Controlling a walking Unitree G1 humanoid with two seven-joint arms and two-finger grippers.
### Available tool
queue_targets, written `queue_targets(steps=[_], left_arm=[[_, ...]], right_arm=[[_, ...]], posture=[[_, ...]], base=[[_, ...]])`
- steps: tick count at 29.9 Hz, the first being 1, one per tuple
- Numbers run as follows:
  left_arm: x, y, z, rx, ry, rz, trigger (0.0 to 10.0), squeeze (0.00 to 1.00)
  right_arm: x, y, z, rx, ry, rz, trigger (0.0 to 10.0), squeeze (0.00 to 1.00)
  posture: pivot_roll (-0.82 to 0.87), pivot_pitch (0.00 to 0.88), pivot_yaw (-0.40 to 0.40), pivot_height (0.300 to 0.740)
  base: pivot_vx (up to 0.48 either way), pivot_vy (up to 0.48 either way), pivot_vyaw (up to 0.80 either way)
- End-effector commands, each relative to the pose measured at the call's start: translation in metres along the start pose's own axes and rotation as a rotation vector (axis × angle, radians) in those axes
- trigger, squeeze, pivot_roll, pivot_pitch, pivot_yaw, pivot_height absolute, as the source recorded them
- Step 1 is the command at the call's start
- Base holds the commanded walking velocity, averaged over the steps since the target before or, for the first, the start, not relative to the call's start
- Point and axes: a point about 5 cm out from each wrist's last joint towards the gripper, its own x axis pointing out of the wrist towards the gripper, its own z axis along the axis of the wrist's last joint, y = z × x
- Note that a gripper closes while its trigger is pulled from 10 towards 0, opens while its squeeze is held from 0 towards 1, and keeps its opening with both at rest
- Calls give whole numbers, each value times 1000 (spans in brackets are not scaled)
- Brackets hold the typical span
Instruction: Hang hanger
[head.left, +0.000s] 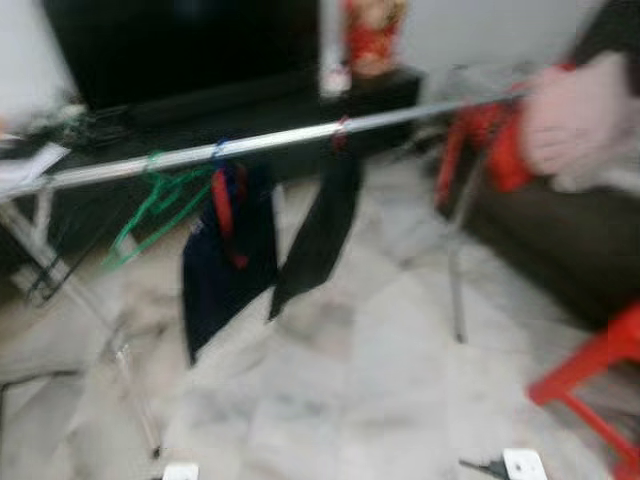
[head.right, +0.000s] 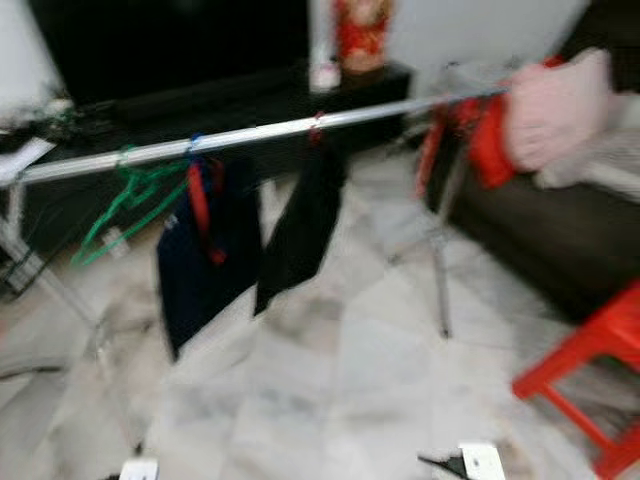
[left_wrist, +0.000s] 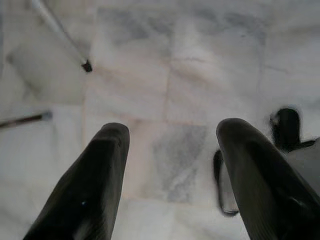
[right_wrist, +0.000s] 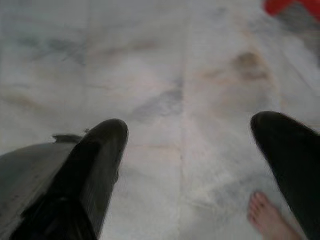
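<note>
A: Where are the robot's hands?

B: Both hang low over the marble floor (head.left: 400, 380). The left hand (left_wrist: 170, 150) has its two black fingers spread wide with nothing between them. The right hand (right_wrist: 190, 150) is spread wide too, and empty.

A: What is near the right hand?

B: A person's bare foot (right_wrist: 267, 217) is on the floor just beside one of its fingers. A bit of something red (right_wrist: 292, 7) is far out past the fingertips.

A: And the left hand?

B: A thin metal leg with a black tip (left_wrist: 86, 65) stands on the floor out ahead of it.

A: Where is the hanger?

B: A green hanger (head.left: 160, 205) hangs on the long silver rail (head.left: 280, 140), up and well ahead of both hands. It is apart from them. Next to it on the rail hang a dark blue cloth (head.left: 225, 260) with a blue hanger and a black cloth (head.left: 325, 230).

A: Anything else?

B: A red stool (head.left: 590, 380) stands off to the right side. Something pink (head.left: 575, 115) sits at the far end of the rail. The picture is blurry, so I cannot tell what it is.
</note>
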Motion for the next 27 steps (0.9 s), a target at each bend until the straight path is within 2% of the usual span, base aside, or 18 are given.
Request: queue_targets(steps=[1,6,11,21,27], left_arm=[[1,3,4,-6,-11,12,10000,0],[2,4,8,-17,-23,16,10000,0],[4,5,16,-44,-62,16,10000,0],[5,0,15,-86,-40,-2,10000,0],[2,3,7,-79,-15,2,10000,0]], right_arm=[[-1,0,-4,10,7,5,10000,0],[-1,0,-4,7,4,9,10000,0],[-1,-1,-4,11,0,7,10000,0],[-1,-1,-3,17,-7,6,10000,0],[-1,0,-2,15,-9,8,10000,0]], posture=[[-91,0,51,740],[-89,0,49,740],[-79,0,46,740],[-80,0,47,740],[-79,0,46,740]], base=[[0,0,-769],[0,0,-708],[0,0,0],[0,0,0],[0,351,0]])
